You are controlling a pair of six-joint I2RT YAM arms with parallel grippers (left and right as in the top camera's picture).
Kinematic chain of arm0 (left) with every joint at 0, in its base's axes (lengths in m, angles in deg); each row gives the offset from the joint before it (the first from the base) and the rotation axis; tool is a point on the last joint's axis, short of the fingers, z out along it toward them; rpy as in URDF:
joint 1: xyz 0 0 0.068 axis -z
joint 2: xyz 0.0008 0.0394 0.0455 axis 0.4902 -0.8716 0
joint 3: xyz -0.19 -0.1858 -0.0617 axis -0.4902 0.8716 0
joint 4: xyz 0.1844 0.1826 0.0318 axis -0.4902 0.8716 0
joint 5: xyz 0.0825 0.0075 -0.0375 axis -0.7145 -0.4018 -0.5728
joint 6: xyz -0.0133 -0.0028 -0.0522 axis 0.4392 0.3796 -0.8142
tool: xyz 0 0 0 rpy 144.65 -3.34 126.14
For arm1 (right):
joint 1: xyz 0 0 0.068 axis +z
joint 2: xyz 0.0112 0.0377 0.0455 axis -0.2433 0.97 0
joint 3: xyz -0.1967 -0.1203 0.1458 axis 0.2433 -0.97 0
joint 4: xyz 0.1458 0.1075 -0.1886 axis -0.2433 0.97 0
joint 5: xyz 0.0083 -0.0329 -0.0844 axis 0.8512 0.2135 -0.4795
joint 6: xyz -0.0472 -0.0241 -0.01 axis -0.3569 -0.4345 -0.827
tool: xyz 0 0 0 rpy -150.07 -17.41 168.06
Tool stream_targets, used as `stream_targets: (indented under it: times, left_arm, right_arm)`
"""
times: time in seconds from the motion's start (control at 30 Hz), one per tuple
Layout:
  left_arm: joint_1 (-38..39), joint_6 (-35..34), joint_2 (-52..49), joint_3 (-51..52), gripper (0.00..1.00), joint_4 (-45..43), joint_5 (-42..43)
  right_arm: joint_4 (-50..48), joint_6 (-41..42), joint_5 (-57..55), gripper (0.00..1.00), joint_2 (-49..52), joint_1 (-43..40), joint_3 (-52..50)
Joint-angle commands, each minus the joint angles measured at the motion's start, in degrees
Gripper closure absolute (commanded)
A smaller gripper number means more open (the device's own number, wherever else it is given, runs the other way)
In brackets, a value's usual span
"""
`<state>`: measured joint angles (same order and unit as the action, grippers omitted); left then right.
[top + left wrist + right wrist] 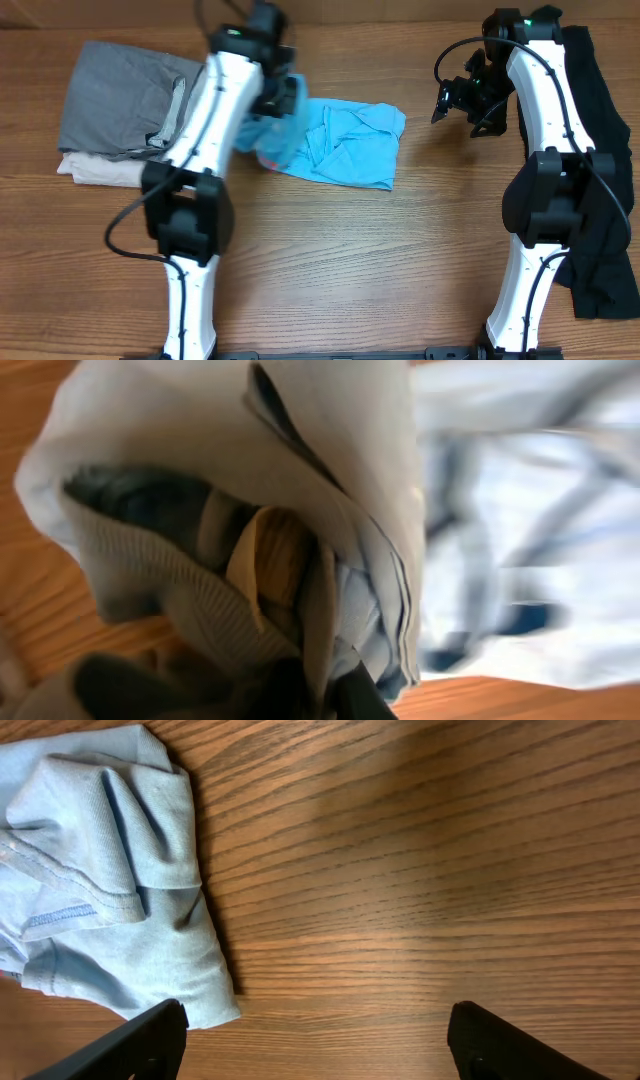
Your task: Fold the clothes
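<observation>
On my overhead view the light blue T-shirt (345, 150) lies crumpled on the wooden table (350, 260), a little above and left of the frame's centre. Its right part rests flat against the wood. Its left edge is drawn up into a bunch under the left arm. The left gripper (272, 128) is clenched on that bunch. From the left wrist camera I see the T-shirt (330, 480) filling nearly the whole frame, gathered in thick folds. A ribbed neckband (150, 580) curls through the lower left. The dark fingers (352, 698) show only at the bottom edge, buried in cloth. The right side of that view is blurred, so I can make out only pale blue fabric there.

The right gripper (447, 100) hangs in the upper right of the overhead frame, off to the right of the shirt and not touching it. In the right wrist view its jaws stand wide apart and released, with bare wood grain between the fingers (140, 1042). The T-shirt (100, 870) sits in that frame's upper left, its corner just above the left finger.

At the upper left of the overhead frame a folded grey garment (125, 100) rests on a beige one (95, 172). A long black garment (605, 180) runs down the right edge, behind the right arm.
</observation>
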<state>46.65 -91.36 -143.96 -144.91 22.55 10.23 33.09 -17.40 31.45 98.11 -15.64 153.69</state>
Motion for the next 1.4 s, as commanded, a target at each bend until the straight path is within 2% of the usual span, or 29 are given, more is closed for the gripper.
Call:
stream_targets:
  times: [0.0, 0.2, 0.27, 0.3, 0.33, 0.37, 0.4, 0.43, 0.47, 0.67, 0.97, 1.17, 1.37]
  left_arm:
    - [6.73, -3.04, 1.38, -1.68, 0.96, -2.58, 0.94]
    - [14.34, -5.97, -0.70, -1.49, 0.96, -8.46, 0.94]
    - [16.74, -7.58, -1.90, -1.49, 0.94, -9.94, 0.98]
    - [17.55, -8.13, -2.23, -1.49, 0.91, -10.21, 1.09]
    - [18.32, -8.26, -2.60, -1.49, 0.82, -10.34, 1.11]
    - [19.06, -8.31, -2.95, -1.49, 0.61, -10.34, 1.07]
    - [19.76, -8.28, -3.13, -1.49, 0.36, -10.29, 0.66]
    - [20.28, -8.24, -3.32, -1.49, 0.07, -10.27, 0.11]
    - [20.65, -8.00, -3.32, -1.49, 0.00, -10.29, -0.81]
    - [18.60, -8.07, -3.08, -4.61, 0.00, -8.96, -4.00]
    - [4.81, -10.67, 0.31, -25.70, 0.00, 1.44, -3.04]
    - [-5.84, -10.69, 0.68, -29.40, 0.00, 2.89, 7.72]
    - [-10.73, -9.94, 0.48, -28.55, 0.00, 4.87, 7.96]
  right_arm:
    - [0.07, 0.00, 0.90, 0.12, -2.25, -0.07, -0.24]
    - [0.07, 0.00, 1.09, 0.12, -2.25, -0.07, -0.24]
    - [0.04, 0.00, 1.07, 0.12, -2.25, -0.07, -0.24]
    - [0.00, 0.00, 1.07, 0.12, -2.25, -0.09, -0.24]
    - [-0.02, 0.00, 1.07, 0.12, -2.25, -0.09, -0.24]
    - [-0.09, 0.00, 1.07, 0.12, -2.25, -0.09, -0.24]
    - [-0.20, 0.00, 1.07, 0.12, -2.25, -0.09, -0.24]
    - [-0.31, 0.00, 1.09, 0.12, -2.25, -0.13, -0.24]
    - [-0.42, 0.00, 1.07, 0.12, -2.25, -0.17, -0.24]
    - [-0.70, 0.00, 1.36, 0.12, -2.25, -1.44, -0.24]
    - [-0.76, -3.30, 7.82, 0.12, -2.25, -1.31, -0.24]
    - [-2.45, -3.43, 7.26, 0.13, -2.25, 6.40, -0.24]
    - [-4.87, 5.73, -1.92, 0.12, -2.25, 14.60, -0.24]
